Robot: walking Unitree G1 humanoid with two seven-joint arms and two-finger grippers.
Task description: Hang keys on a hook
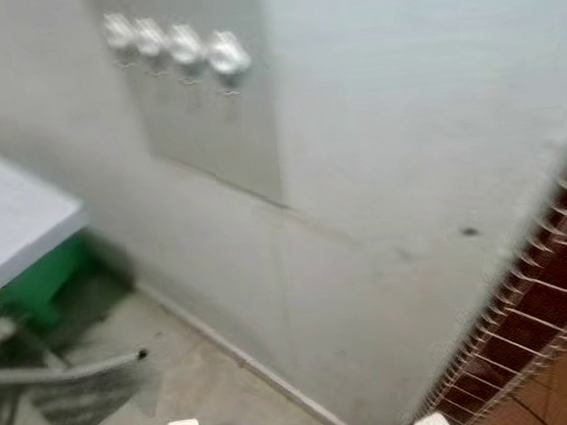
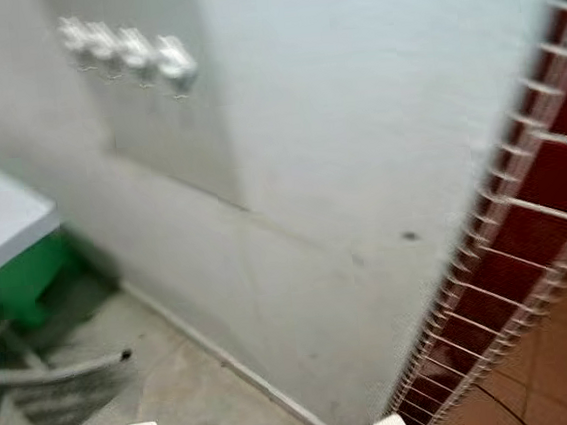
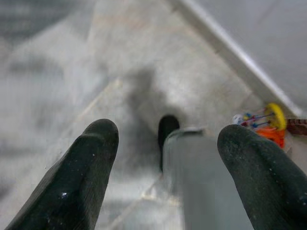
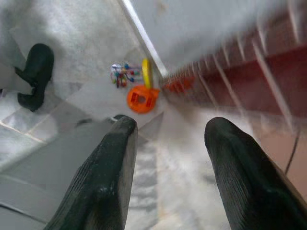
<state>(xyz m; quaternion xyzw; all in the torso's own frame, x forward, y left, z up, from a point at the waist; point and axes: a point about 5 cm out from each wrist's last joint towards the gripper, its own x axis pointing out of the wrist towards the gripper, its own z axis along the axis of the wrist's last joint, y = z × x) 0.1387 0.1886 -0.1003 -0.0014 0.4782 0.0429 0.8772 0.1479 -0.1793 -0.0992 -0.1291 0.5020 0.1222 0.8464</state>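
A row of four silver hooks (image 1: 175, 50) sits high on a pale wall (image 1: 397, 141), seen blurred from the head camera; a white counter (image 1: 7, 214) with a green base stands to the left; the left end effector (image 3: 165, 158) and right end effector (image 4: 168, 163) both hang over the tiled floor (image 3: 72, 72), fingers spread and holding nothing; a colourful bead toy lies on the floor beside an orange toy (image 4: 141, 99), near the wall's foot.

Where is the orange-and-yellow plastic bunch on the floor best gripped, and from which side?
Likely the round orange piece: the broadest part, lying on the grey floor. Come from above on the room side, since the white wall stands close behind it. Blur hides finer detail.
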